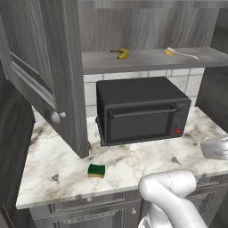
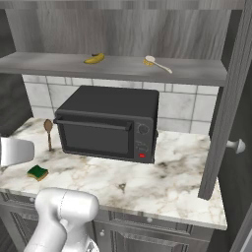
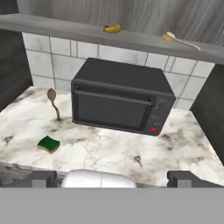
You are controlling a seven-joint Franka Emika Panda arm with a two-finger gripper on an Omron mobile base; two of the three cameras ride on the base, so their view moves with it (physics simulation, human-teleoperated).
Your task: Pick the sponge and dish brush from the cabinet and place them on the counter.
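The green-topped sponge (image 1: pixel 96 170) (image 2: pixel 37 172) (image 3: pixel 48 144) lies flat on the marble counter (image 1: pixel 133 162) (image 2: pixel 167 184) (image 3: pixel 109 148), near its front edge and left of the microwave. On the grey shelf (image 1: pixel 147 61) (image 2: pixel 59 63) of the open cabinet (image 1: pixel 44 75) rests the dish brush (image 1: pixel 181 54) (image 2: pixel 158 64) (image 3: pixel 181 41), toward the right end with its yellow head pointing left. My gripper (image 3: pixel 114 180) is open, held back in front of the counter and at about the shelf's height, with nothing between its fingers (image 3: pixel 43 178).
A black microwave (image 1: pixel 140 109) (image 2: pixel 110 123) (image 3: pixel 122 96) stands under the shelf. A banana (image 1: pixel 121 53) (image 2: pixel 94 58) (image 3: pixel 112 29) lies on the shelf, left of the brush. A brown spoon (image 2: pixel 48 130) (image 3: pixel 54 103) leans beside the microwave. Open cabinet doors (image 2: pixel 231 98) jut out on both sides.
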